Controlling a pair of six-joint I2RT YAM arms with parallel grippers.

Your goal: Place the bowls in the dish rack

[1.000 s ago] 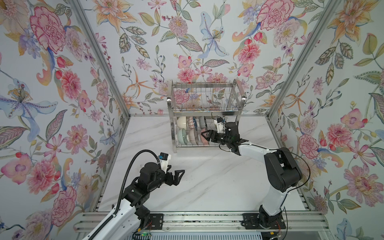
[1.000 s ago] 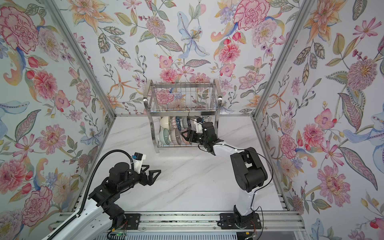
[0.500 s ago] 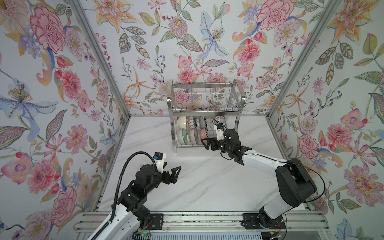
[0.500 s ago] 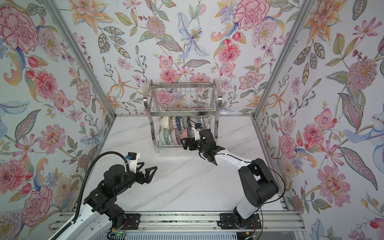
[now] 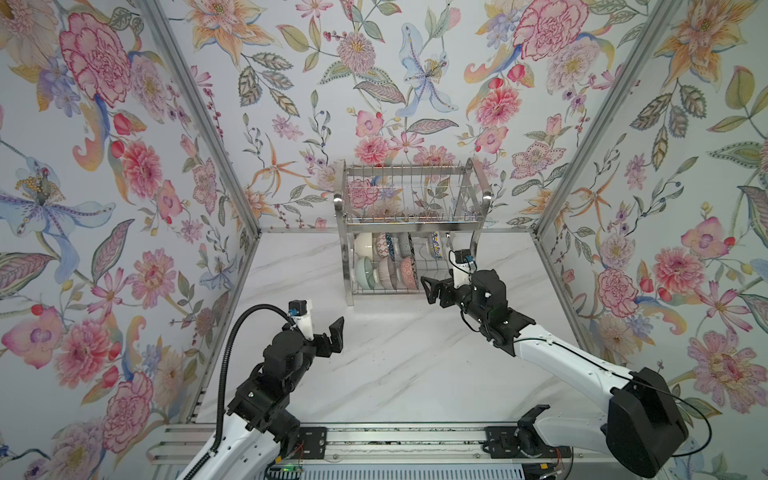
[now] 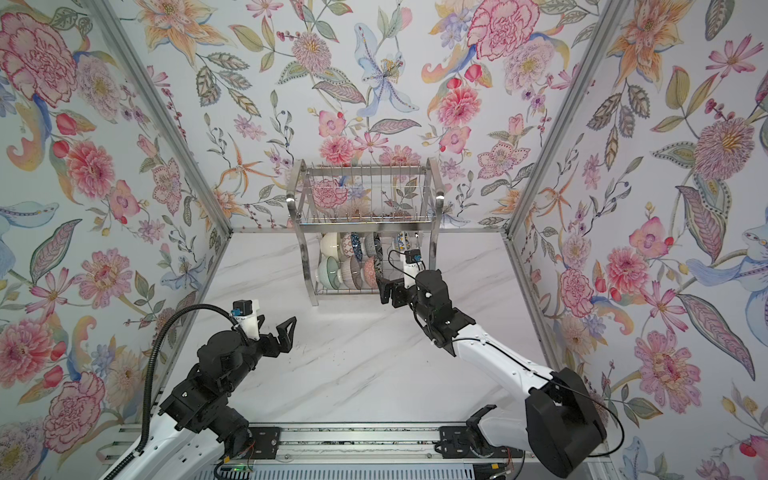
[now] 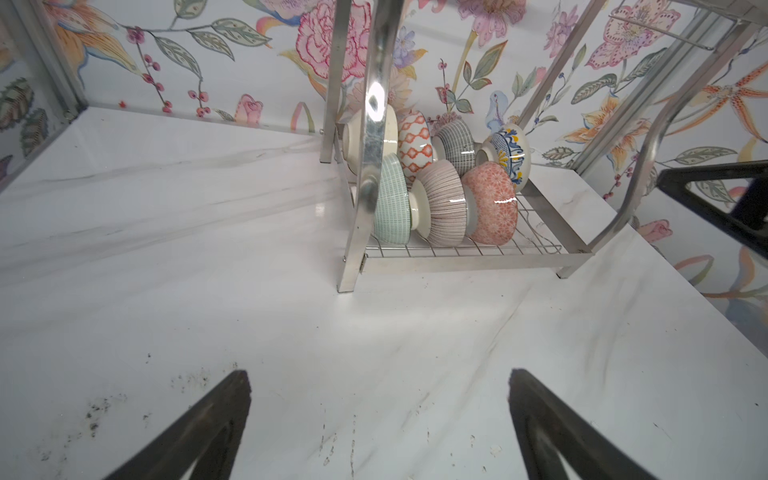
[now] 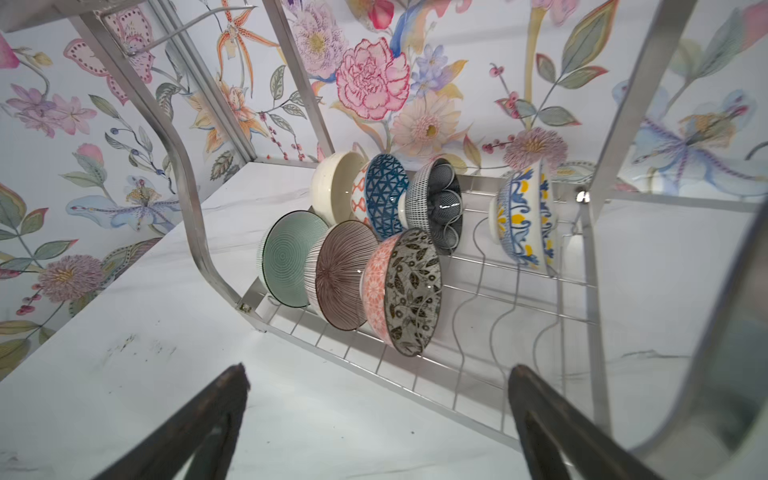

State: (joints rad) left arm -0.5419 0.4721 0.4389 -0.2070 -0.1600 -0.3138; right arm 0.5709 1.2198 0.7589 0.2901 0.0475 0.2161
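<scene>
The steel dish rack (image 5: 408, 227) (image 6: 365, 227) stands at the back of the table in both top views. Several bowls stand on edge on its lower shelf (image 8: 478, 374): cream (image 8: 330, 187), blue lattice (image 8: 384, 193), navy flower-shaped (image 8: 440, 208), blue-white with yellow (image 8: 521, 216), pale green (image 8: 291, 257), mauve ribbed (image 8: 338, 274) and black-white leafy (image 8: 411, 291). My right gripper (image 5: 433, 289) (image 8: 378, 374) hangs open and empty just in front of the shelf's right part. My left gripper (image 5: 328, 332) (image 7: 379, 374) is open and empty over bare table, well short of the rack (image 7: 361, 195).
Floral walls close in the left, back and right sides. The rack's curved right side frame (image 8: 706, 332) stands close beside my right gripper. A metal rail (image 5: 374, 446) runs along the front edge. Dark specks (image 7: 95, 409) mark the marble top (image 5: 395, 365).
My right gripper has drawn back from the lower shelf toward the front, its jaws opening wider. The left gripper has shifted a little to the left, still open.
</scene>
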